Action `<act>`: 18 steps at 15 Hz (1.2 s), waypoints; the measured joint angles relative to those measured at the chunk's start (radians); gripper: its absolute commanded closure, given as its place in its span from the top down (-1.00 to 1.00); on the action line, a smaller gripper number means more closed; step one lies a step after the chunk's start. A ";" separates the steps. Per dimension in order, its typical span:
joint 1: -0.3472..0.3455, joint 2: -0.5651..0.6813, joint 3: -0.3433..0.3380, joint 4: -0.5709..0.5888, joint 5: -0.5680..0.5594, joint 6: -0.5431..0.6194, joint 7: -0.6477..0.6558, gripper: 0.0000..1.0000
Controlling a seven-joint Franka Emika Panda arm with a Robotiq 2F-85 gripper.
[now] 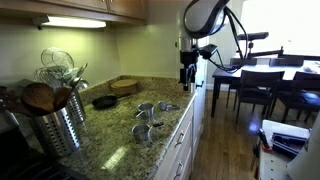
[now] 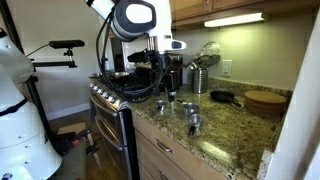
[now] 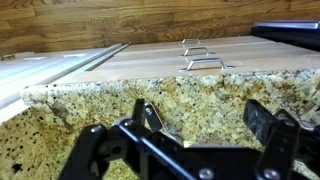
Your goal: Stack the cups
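Several small silver cups with flat handles lie spread on the granite counter, among them one cup (image 1: 146, 109) and another cup (image 1: 141, 131). They also show in an exterior view as a left cup (image 2: 160, 105) and a nearer cup (image 2: 195, 124). None is stacked in another. My gripper (image 1: 188, 72) hangs above the counter's far end, beyond the cups and apart from them; it shows behind them in an exterior view (image 2: 166, 85). In the wrist view the gripper (image 3: 205, 122) is open and empty over the granite. A cup's handle shows there.
A tall ribbed utensil holder (image 1: 60, 128) with spoons and whisks stands at the near end. A black pan (image 1: 105, 101) and a round wooden board (image 1: 125, 86) sit by the wall. A stove (image 2: 120, 95) adjoins the counter. Cabinet handles (image 3: 200, 65) lie below the counter edge.
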 measured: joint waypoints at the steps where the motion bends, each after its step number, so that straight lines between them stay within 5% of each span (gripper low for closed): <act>1: 0.001 0.016 0.001 0.000 0.000 0.017 -0.009 1.00; 18: -0.047 0.352 -0.012 0.138 -0.002 0.267 -0.190 1.00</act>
